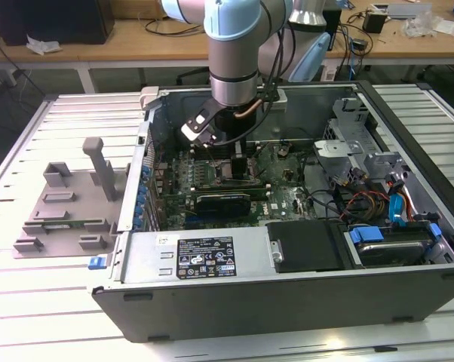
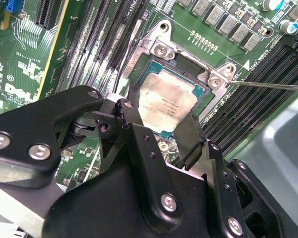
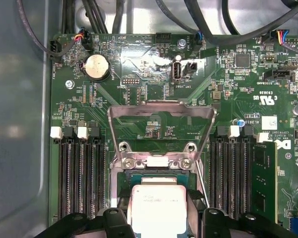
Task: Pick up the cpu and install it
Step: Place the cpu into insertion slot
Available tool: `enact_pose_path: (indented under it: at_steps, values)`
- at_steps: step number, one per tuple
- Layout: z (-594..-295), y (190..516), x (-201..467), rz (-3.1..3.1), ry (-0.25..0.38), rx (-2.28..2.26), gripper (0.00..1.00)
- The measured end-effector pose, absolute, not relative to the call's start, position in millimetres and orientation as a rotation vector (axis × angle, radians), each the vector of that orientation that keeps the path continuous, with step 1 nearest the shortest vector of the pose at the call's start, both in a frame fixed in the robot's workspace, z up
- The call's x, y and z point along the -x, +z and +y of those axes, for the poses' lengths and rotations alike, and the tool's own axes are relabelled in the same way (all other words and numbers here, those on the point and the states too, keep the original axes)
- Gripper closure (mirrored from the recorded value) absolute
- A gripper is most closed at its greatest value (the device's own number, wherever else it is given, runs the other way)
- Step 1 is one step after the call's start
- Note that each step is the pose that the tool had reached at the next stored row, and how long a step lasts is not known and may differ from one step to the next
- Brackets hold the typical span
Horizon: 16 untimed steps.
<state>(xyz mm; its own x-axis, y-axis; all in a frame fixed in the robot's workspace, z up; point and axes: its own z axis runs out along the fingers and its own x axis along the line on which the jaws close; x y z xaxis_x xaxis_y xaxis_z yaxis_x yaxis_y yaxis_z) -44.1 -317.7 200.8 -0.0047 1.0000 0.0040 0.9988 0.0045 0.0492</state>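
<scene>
**Arm** (image 1: 234,53): reaches down into the open case (image 1: 287,302), which lies on its side on the slatted bench (image 1: 31,317).

**Gripper** (image 1: 238,162): low over the motherboard (image 1: 287,200), above the socket. In both wrist views it is clenched on the cpu, its black fingers (image 2: 134,111) lying against two opposite edges of the chip.

**Cpu** (image 2: 166,101): pale silver top facing up, held level between the fingers. It is directly over the socket (image 2: 188,64) and covers most of the dark recess. Whether it is fully seated cannot be told. In the first wrist view, the cpu (image 3: 156,206) sits between the two banks of memory slots (image 3: 79,173).

**Load plate** (image 3: 161,107): swung open, standing raised at an angle above the board beyond the socket.

**Lever rod** (image 2: 268,85): thin wire, released, standing out to one side of the socket.

**Tray** (image 1: 61,211): grey, with upright posts, on the bench beside the case, on the exterior view's left.
</scene>
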Motion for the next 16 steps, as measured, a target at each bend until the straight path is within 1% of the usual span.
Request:
enact_pose_path:
  at_steps: [12, 13, 14, 16]
  values:
    - [-317.6, 200.3, 42.9, 2.203, 0.059, -2.193, 0.47]
    - [-317.5, 200.1, 42.8, 2.203, 0.061, -2.194, 0.46]
    - [-317.5, 200.1, 42.8, 2.204, 0.060, -2.194, 0.39]
    - [-317.6, 200.3, 42.9, 2.203, 0.059, -2.194, 0.39]
